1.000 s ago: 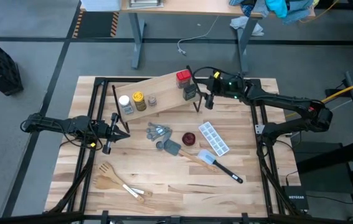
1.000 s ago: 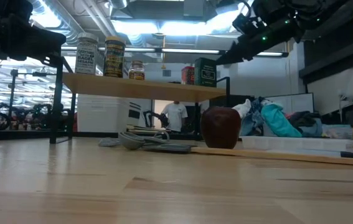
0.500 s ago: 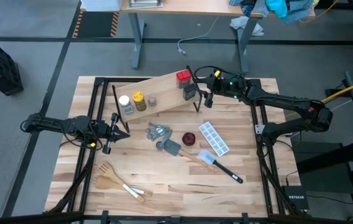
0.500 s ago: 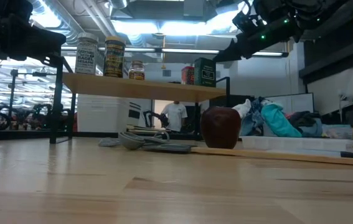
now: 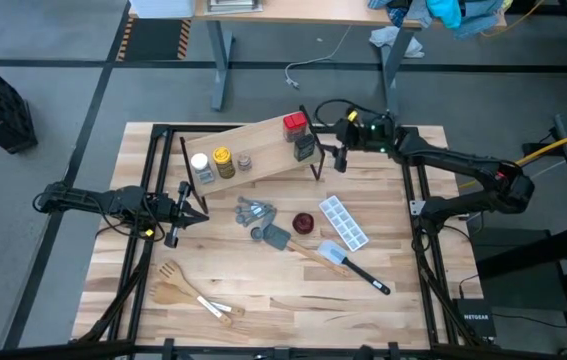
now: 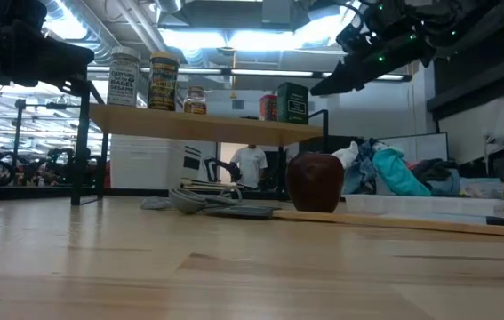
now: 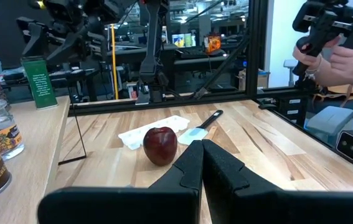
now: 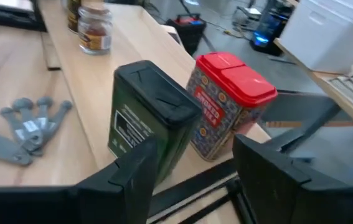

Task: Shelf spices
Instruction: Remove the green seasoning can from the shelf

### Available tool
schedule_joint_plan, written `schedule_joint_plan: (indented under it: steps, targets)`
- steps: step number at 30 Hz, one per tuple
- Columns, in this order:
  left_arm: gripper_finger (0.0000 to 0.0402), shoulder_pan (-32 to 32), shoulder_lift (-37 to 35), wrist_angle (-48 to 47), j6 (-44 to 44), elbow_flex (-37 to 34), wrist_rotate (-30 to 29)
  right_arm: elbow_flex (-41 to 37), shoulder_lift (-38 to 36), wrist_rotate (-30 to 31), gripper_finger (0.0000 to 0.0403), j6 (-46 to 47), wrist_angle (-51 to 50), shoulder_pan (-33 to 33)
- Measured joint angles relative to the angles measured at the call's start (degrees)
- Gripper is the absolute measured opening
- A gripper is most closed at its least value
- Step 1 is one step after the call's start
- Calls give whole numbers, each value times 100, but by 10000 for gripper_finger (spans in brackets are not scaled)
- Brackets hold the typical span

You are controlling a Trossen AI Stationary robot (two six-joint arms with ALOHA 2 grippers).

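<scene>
the shelf (image 5: 258,145) is a long light-wood plank on thin black legs, set slantwise across the far part of the wooden table (image 5: 263,290). all five spices stand on it. toward its left end, a white-capped jar (image 5: 200,166) and a yellow-capped jar (image 5: 223,162) stand just beside each other, both with printed labels; near them is a tiny jar (image 5: 245,161) of clear glass with brownish contents. at the other end a red square tin (image 5: 294,125) with a bright red hinged lid and a patterned label stands just beside a dark square tin (image 5: 305,147), which looks dark green with a pale label in the wrist views.

the right gripper (image 5: 335,152) hangs just off that end of the shelf, its two fingers (image 8: 136,168) spread apart with nothing between them, facing the dark tin and apart from it.

the left gripper (image 5: 185,212) waits over the table's left side, in front of the shelf, its fingers (image 7: 188,171) pressed together and empty.

below the shelf lie grey measuring spoons (image 5: 254,212) and a round dark-red apple (image 5: 303,222).
</scene>
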Motion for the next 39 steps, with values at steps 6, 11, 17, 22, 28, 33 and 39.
schedule_joint_plan:
  steps: [6,11,17,22,28,33,39]
  targets:
    - [1,1,0,0,0,0,0,0,41,-1410,214,138,57,-506]
    - [1,0,0,-1,1,0,0,-2,338,-1637,214,151,114,-518]
    - [1,0,0,0,-5,-2,0,-4,731,-1863,214,156,658,-515]
    - [1,2,-1,0,-3,1,0,-3,791,-1911,214,256,860,-515]
    - [1,0,0,0,2,-2,0,-2,840,-2165,214,269,925,-507]
    - [1,0,0,-1,0,-2,0,-4,1192,-2301,214,562,1383,-507]
    - [1,1,0,0,1,-1,0,-2,1503,-2486,214,670,1752,-507]
